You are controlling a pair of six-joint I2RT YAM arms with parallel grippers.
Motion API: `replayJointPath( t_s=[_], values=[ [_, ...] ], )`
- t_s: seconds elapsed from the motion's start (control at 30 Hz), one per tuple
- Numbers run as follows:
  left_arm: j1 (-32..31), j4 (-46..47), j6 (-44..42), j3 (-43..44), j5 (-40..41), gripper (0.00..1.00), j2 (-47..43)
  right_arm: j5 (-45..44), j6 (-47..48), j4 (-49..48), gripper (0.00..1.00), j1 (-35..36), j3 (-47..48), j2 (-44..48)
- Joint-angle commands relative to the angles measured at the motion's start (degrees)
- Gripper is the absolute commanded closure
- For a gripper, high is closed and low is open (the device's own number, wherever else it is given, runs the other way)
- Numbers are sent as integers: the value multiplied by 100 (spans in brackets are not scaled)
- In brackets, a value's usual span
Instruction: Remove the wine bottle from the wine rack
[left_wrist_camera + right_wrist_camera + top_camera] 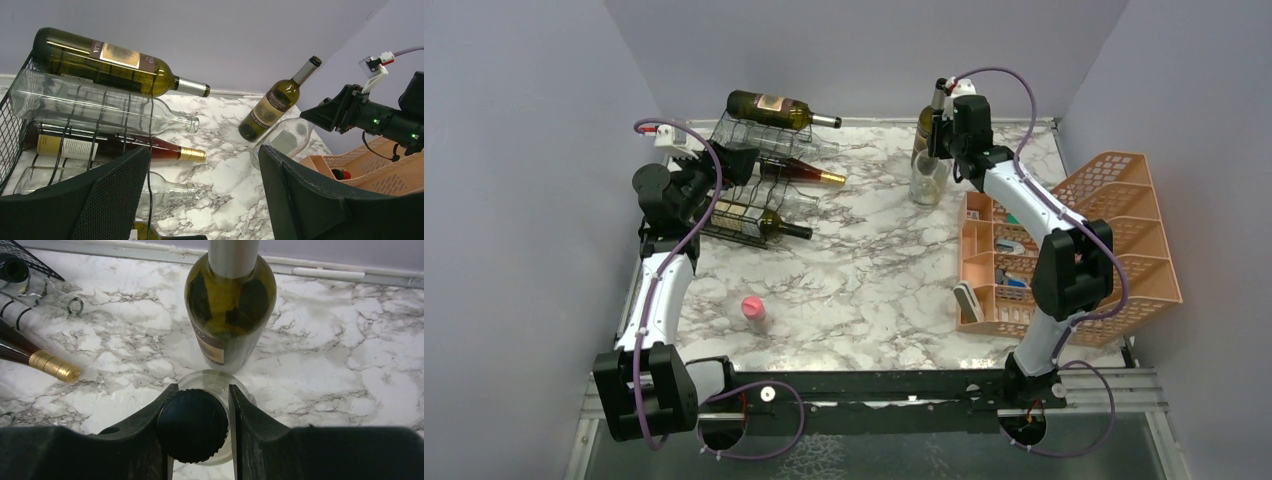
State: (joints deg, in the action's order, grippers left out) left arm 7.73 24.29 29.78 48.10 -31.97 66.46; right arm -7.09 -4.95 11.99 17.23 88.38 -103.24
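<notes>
The black wire wine rack [742, 190] stands at the back left with several bottles lying in it. A green bottle [774, 108] lies on top, an amber one with a gold cap [809, 173] in the middle, and a green one [762, 222] at the bottom. My left gripper [732, 158] is open and empty at the rack's near side; in the left wrist view [202, 195] the bottle necks show between its fingers. My right gripper [939, 122] is shut on the black cap [192, 424] of an upright clear bottle [929, 178] on the table, next to a standing green bottle [230, 300].
A peach tiered organizer [1114, 235] with small items stands at the right. A small pink object [752, 307] lies on the marble table [864, 280] near the left front. Grey walls enclose the back and both sides.
</notes>
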Motion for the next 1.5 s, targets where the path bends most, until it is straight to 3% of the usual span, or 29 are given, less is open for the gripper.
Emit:
replayJointPath(
  t_s=[0.0, 0.23, 0.4, 0.47, 0.6, 0.73, 0.87, 0.97, 1.17, 1.33, 1.47],
  values=[
    [-39, 181, 37, 210, -143, 15, -27, -194, 99, -1613, 99, -18, -381, 547],
    [-34, 181, 36, 215, -140, 15, -27, -320, 117, -2052, 98, -18, -835, 662],
    [-37, 181, 22, 203, -134, 15, -44, -297, 213, -2030, 85, -18, -823, 636],
    [-37, 181, 24, 204, -126, 15, -45, -263, 239, -1802, 69, -18, -686, 599],
    [-34, 181, 18, 200, -126, 15, -36, -165, 148, -1281, 25, -18, -356, 623],
    [-35, 177, -36, 198, -114, 15, -57, -158, -48, -338, 0, -18, 244, 624],
    [-36, 181, -51, 176, -72, 15, -10, 154, -437, 395, 0, -20, 284, 1073],
    [-43, 181, -39, 167, -70, 15, 46, 720, -966, 514, 0, -18, -520, 1862],
    [-267, 166, -223, 119, 55, 15, 18, 2147, -2257, -326, 0, 47, -2685, 3104],
    [-353, 101, -299, 164, 38, 15, 19, 1900, -2604, -824, 0, 1313, -3427, 3234],
    [-389, -106, -541, 172, 259, 15, 5, 2090, -3289, -1573, 0, 1822, -3928, 2983]
  ],
)
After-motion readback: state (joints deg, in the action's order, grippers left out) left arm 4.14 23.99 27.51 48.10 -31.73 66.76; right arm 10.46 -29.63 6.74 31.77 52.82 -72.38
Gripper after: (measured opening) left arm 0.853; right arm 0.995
